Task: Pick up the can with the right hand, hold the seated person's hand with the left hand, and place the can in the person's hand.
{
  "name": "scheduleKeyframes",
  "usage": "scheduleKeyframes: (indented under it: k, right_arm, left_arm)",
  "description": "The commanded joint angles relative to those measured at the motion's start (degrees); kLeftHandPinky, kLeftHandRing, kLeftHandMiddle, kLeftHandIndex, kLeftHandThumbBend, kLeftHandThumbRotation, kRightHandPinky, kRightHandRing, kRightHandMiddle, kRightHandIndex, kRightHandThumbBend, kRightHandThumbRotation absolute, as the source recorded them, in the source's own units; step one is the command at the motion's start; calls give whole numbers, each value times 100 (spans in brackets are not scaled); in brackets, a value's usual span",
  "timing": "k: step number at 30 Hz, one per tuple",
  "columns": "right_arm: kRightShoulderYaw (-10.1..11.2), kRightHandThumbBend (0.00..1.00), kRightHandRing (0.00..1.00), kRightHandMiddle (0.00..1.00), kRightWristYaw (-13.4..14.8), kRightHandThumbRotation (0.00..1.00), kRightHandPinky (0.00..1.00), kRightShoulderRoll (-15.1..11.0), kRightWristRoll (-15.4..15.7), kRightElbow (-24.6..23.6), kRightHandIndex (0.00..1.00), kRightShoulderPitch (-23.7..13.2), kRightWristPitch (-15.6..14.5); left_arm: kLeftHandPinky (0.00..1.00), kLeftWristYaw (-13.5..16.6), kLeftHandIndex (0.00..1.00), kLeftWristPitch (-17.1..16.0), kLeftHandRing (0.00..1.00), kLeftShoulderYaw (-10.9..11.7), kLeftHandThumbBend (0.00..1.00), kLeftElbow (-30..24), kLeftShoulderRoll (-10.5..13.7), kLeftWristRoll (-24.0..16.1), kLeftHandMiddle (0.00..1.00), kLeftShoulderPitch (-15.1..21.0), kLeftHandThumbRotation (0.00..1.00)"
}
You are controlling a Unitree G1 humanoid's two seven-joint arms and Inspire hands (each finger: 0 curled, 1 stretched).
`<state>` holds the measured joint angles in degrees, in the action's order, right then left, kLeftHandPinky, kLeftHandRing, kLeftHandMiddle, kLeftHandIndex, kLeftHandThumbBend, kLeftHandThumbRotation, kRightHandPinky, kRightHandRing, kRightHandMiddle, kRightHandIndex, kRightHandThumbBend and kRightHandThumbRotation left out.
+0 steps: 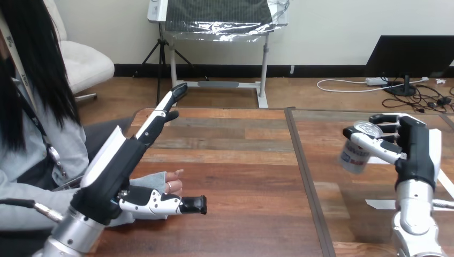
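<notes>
Where fingers (378, 145) of the right hand (418, 152) curl, the can (353, 156) sits tilted.

One can (355, 150), two robot hands (122, 159) (418, 155)

A white, blue-printed can (354, 154) with a silver top sits tilted in the right hand's (416, 152) curled fingers. The person's hand (172, 184) rests on the tabletop (241, 176) behind the left hand's (119, 160) thumb.

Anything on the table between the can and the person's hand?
No objects: in the head view, the stretch from the can to the person's hand is bare wooden table, crossed only by a dark seam.
</notes>
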<state>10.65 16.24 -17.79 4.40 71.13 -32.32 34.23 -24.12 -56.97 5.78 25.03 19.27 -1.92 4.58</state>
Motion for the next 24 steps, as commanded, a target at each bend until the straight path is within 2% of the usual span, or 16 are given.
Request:
scheduleKeyframes:
  k: [1, 14, 17, 24]
  right_arm:
    - [-54, 81, 37, 45, -15, 0, 32, 18, -4, -456, 49, -437, 267]
    - [-139, 80, 39, 46, -123, 0, 33, 66, 5, -666, 48, -377, 461]
    - [-160, 80, 39, 46, -148, 0, 33, 81, 8, -724, 48, -354, 498]
    - [-210, 79, 38, 45, -187, 0, 32, 159, 14, -998, 47, -271, 555]
  left_arm:
    - [95, 183, 100, 144, 100, 102, 100, -367, 253, -165, 100, 268, 42]
    - [92, 642, 100, 425, 100, 134, 100, -436, 647, -867, 100, 382, 35]
    - [93, 687, 100, 520, 100, 107, 100, -443, 737, -951, 100, 405, 31]
    - [96, 684, 100, 723, 100, 43, 100, -457, 996, -1132, 100, 476, 31]
